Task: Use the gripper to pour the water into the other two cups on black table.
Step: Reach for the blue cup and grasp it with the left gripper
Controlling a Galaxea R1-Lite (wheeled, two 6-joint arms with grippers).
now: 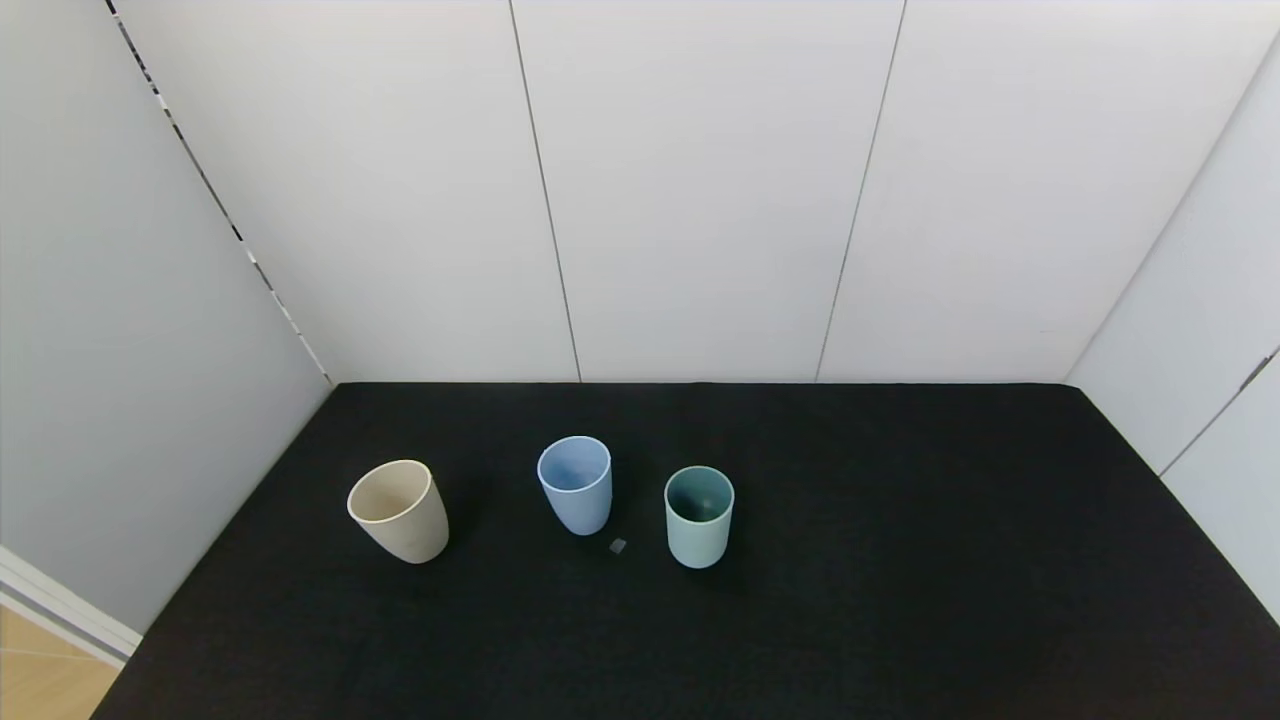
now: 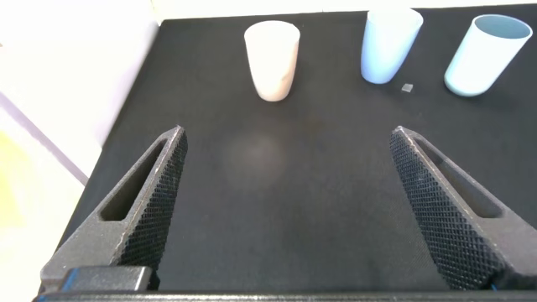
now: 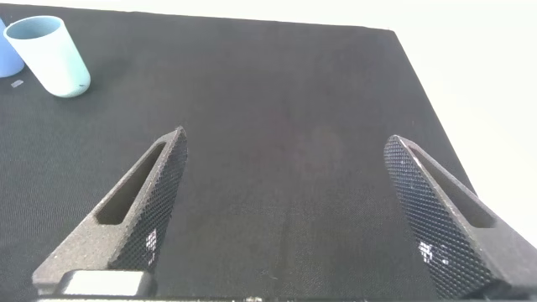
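Note:
Three cups stand upright in a row on the black table (image 1: 900, 560): a beige cup (image 1: 399, 510) on the left, a light blue cup (image 1: 576, 485) in the middle, a mint green cup (image 1: 698, 516) with a dark teal inside on the right. Neither arm shows in the head view. My left gripper (image 2: 287, 201) is open and empty over bare table, well short of the beige cup (image 2: 272, 60), the blue cup (image 2: 389, 44) and the mint cup (image 2: 487, 54). My right gripper (image 3: 285, 210) is open and empty over the table's right part, far from the mint cup (image 3: 49, 56).
A small grey square chip (image 1: 618, 545) lies on the table between the blue and mint cups; it also shows in the left wrist view (image 2: 408, 87). White wall panels (image 1: 700, 200) enclose the table at the back and sides. A strip of wooden floor (image 1: 40, 670) shows at the left.

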